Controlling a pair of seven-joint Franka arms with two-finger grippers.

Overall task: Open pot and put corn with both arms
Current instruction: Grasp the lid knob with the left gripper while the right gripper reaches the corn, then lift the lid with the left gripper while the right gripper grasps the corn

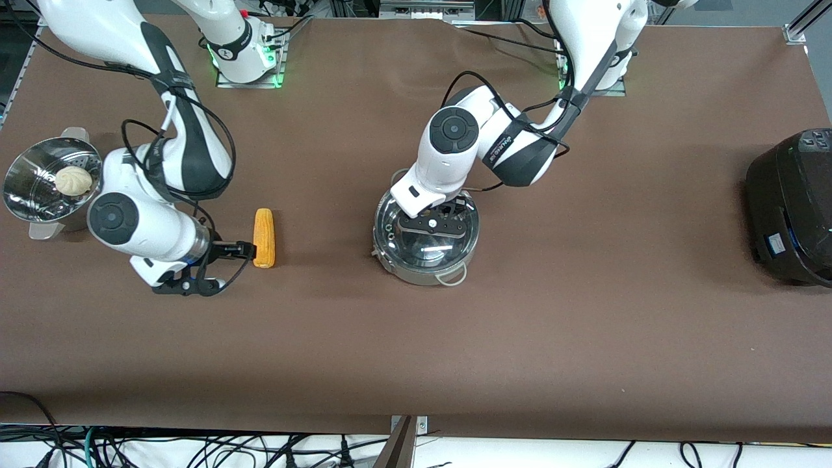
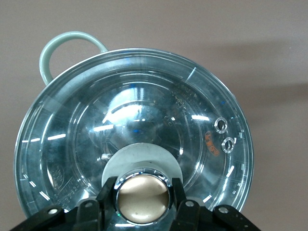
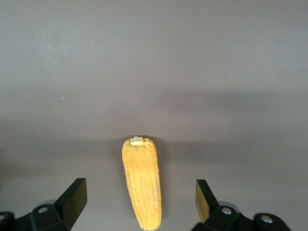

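The shiny steel pot [image 1: 416, 276] stands mid-table with its clear glass lid [image 2: 144, 110] on it. One wire loop handle [image 2: 62, 48] shows in the left wrist view. My left gripper [image 1: 432, 224] is over the pot, and its fingers [image 2: 107, 192] are shut on the lid's coppery knob [image 2: 143, 198]. The yellow-orange corn [image 1: 264, 237] lies on the table toward the right arm's end. My right gripper [image 1: 231, 266] is well above the table at the corn's end nearer the front camera. It is open, with the corn [image 3: 142, 183] well below its spread fingers [image 3: 74, 197] and touching neither.
A steel steamer pot [image 1: 29, 195] with a white bun [image 1: 73, 180] stands at the right arm's end of the table. A big black cooker [image 1: 793, 208] stands at the left arm's end. Brown table cover lies between them.
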